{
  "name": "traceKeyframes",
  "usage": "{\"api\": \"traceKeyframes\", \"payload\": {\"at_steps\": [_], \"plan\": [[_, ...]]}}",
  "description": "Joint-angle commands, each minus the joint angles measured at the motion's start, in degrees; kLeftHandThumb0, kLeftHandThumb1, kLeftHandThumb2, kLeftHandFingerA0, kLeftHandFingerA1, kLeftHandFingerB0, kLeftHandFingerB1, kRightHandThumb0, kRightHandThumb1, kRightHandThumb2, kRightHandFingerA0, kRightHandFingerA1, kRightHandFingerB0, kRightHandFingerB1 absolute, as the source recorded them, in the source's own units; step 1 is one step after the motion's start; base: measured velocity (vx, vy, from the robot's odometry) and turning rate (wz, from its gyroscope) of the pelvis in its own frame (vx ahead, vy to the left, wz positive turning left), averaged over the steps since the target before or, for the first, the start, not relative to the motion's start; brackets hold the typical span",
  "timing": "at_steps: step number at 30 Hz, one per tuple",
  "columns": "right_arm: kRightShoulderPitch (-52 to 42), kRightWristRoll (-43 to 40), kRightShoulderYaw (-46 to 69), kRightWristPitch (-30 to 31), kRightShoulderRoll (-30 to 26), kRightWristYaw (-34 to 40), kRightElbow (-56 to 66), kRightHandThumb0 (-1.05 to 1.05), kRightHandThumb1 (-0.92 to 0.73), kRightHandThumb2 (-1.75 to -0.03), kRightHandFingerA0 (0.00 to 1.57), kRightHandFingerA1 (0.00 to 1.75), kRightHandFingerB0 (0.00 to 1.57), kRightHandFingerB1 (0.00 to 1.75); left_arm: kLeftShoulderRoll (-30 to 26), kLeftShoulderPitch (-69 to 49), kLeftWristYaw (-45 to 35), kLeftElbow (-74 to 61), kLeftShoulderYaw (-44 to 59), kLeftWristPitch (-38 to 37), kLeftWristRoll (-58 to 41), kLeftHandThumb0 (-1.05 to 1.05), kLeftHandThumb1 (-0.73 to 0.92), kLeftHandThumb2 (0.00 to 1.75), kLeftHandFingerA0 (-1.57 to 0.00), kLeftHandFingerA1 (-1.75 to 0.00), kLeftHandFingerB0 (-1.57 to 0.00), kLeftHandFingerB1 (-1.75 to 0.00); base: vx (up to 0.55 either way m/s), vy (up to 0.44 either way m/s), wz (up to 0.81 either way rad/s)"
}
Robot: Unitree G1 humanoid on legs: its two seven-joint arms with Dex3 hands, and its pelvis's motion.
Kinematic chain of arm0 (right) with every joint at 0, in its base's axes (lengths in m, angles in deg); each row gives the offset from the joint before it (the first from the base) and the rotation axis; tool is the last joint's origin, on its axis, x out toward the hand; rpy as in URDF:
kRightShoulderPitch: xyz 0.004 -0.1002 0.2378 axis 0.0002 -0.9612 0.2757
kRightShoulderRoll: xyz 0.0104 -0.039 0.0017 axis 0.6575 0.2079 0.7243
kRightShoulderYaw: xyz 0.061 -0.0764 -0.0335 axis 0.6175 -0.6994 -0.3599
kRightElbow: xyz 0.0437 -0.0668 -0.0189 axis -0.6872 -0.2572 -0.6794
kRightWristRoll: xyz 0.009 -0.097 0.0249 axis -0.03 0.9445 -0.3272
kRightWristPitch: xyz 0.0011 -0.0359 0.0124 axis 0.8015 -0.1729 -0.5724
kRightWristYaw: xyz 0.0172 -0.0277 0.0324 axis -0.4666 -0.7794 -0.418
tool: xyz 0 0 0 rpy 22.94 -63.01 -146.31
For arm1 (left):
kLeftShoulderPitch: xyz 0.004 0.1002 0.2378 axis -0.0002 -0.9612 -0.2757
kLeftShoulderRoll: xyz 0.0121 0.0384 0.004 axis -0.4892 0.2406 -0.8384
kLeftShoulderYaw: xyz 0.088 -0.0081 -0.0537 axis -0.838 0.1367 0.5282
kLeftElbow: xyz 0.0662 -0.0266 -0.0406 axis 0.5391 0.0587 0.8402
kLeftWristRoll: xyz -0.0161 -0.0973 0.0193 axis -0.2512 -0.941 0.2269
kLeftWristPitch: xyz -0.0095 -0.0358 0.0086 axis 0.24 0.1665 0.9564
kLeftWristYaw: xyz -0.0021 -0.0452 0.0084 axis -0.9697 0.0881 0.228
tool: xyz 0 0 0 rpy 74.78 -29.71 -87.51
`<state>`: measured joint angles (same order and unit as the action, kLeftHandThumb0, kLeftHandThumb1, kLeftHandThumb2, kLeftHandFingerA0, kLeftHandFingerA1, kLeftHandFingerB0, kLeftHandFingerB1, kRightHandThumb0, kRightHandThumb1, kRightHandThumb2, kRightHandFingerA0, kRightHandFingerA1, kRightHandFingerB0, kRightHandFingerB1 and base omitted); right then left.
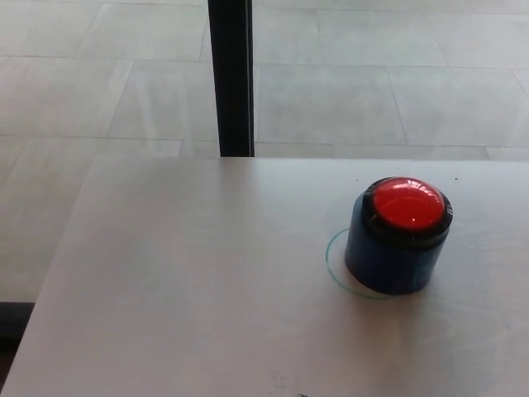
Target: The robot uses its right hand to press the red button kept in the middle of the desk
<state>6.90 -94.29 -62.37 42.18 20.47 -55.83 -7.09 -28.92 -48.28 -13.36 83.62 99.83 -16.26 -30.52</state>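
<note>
The red button (407, 204) is a round dome with a black ring, set on top of a blue cylinder (387, 263). It stands on the grey desk (190, 289), right of centre, over the right part of a thin green circle drawn on the surface. Nothing touches the button. Neither of my hands shows in the head view.
A black vertical post (231, 78) rises behind the desk's far edge. Beyond it lies a grey tiled floor (99, 74). The desk's left edge runs diagonally at the lower left.
</note>
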Motion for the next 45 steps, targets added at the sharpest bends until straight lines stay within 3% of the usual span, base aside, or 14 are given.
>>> {"api": "traceKeyframes", "payload": {"at_steps": [1, 6, 7, 11, 12, 14, 17, 19, 22, 23, 30, 34, 40, 45], "plan": [[-4.99, -3.35, 6.64, 0.94, -6.02, 1.10, -1.85, -0.12, -0.53, -1.23, 0.96, 1.75, 0.79, 1.61, -0.85, -0.06, 0.45, -0.12, 0.54, -0.36, -0.74, -0.44, 0.60, 1.09, -0.52, -1.44, -0.42, -1.14, 0.00, 0.000, 0.00], [-11.34, -6.74, 14.63, 3.30, -8.84, 2.64, 0.16, -0.22, -0.32, -1.43, 1.05, 1.75, 0.87, 1.61, -1.05, -0.85, -0.54, 0.16, 0.39, -0.78, -0.65, -0.46, 0.60, 1.09, -0.50, -1.39, -0.45, -1.12, 0.00, 0.000, -0.01], [-14.38, -7.67, 17.25, 4.53, -8.75, 3.93, 2.93, -0.43, -0.55, -1.10, 1.15, 1.75, 0.90, 1.65, -0.88, -1.17, -0.10, 0.26, 0.29, -1.05, -0.49, -0.46, 0.59, 1.09, -0.52, -1.40, -0.47, -1.12, 0.00, 0.000, 0.00], [-21.69, -12.02, 28.28, 10.82, -6.28, 11.91, 11.76, -0.40, -0.18, -1.55, 1.18, 1.73, 1.02, 1.60, -0.70, -1.58, -0.20, 0.25, -0.03, -1.24, -0.26, -0.45, 0.59, 1.10, -0.54, -1.38, -0.52, -1.14, 0.00, 0.000, 0.00], [-23.40, -13.02, 30.73, 10.79, -5.43, 12.48, 12.90, -0.29, -0.26, -1.32, 1.48, 1.60, 1.13, 1.39, -0.78, -1.52, 0.00, 0.14, -0.33, -1.06, 0.01, -0.47, 0.59, 1.13, -0.56, -1.41, -0.54, -1.15, 0.00, 0.000, 0.00], [-25.30, -13.78, 33.72, 11.74, -4.14, 14.29, 14.58, -0.35, -0.06, -1.69, 1.22, 1.74, 1.07, 1.59, -1.00, -0.99, 0.25, 0.32, -0.42, -0.33, 0.00, -0.49, 0.60, 1.09, -0.56, -1.37, -0.53, -1.12, 0.00, 0.000, 0.00], [-29.93, -13.52, 37.00, 11.54, -1.04, 16.23, 16.63, -0.36, -0.32, -1.33, 1.53, 1.61, 1.20, 1.43, -1.15, -0.72, 0.41, 0.07, -0.76, -0.42, 0.19, -0.47, 0.60, 1.09, -0.57, -1.38, -0.56, -1.14, 0.00, 0.000, 0.00], [-31.90, -13.89, 38.63, 11.93, 0.98, 17.61, 18.79, -0.37, -0.16, -1.55, 1.23, 1.75, 1.01, 1.63, -1.07, -0.66, 0.47, 0.13, -0.95, -0.52, 0.24, -0.47, 0.59, 1.11, -0.56, -1.38, -0.52, -1.12, 0.00, 0.000, 0.00], [-37.12, -13.94, 41.87, 9.46, 6.38, 20.02, 20.33, -0.28, -0.30, -1.39, 1.46, 1.64, 1.10, 1.42, -0.56, -0.58, 0.02, 0.22, 0.87, -1.32, -1.78, -0.47, 0.55, 1.18, -0.53, -1.51, -0.45, -1.22, 0.00, 0.000, 0.00], [-39.31, -14.49, 42.71, 8.40, 8.32, 19.19, 20.79, -0.33, -0.21, -1.64, 1.20, 1.75, 1.04, 1.66, -0.58, -0.77, 0.05, 0.18, 0.76, -1.31, -1.59, -0.46, 0.55, 1.15, -0.55, -1.47, -0.50, -1.20, 0.00, 0.000, 0.00], [-49.35, -12.89, 41.18, 5.38, 16.09, 19.01, 19.96, -0.16, -0.55, -1.32, 1.37, 1.38, 1.36, 1.37, -1.06, -0.87, -0.25, 0.35, -0.89, -1.01, 0.19, -0.47, 0.60, 1.13, -0.56, -1.39, -0.54, -1.14, 0.00, 0.000, 0.00], [-53.06, -12.74, 39.35, 4.49, 20.38, 21.65, 19.24, -0.33, -0.32, -1.56, 1.21, 1.75, 0.98, 1.59, -0.81, -0.66, -0.69, 0.23, -0.46, -0.89, -0.73, -0.47, 0.58, 1.13, -0.54, -1.33, -0.50, -1.10, 0.00, 0.000, 0.00], [-56.31, -11.31, 32.60, 8.79, 23.73, 24.22, 22.24, -0.35, -0.48, -1.07, 1.15, 1.37, 0.79, 0.80, -0.66, 0.31, -0.12, 0.14, 1.19, 0.15, -1.98, -0.46, 0.58, 1.08, -0.52, -1.50, -0.39, -1.16, 0.00, 0.000, 0.00], [-58.79, -11.92, 28.54, 10.05, 24.46, 24.04, 25.41, -0.27, -0.33, -0.77, 1.08, 0.78, 0.71, 0.64, -0.75, -0.07, 0.00, -0.08, 0.05, -0.55, -1.06, -0.44, 0.59, 1.08, -0.51, -1.39, -0.45, -1.13, 0.00, 0.000, 0.00]]}}
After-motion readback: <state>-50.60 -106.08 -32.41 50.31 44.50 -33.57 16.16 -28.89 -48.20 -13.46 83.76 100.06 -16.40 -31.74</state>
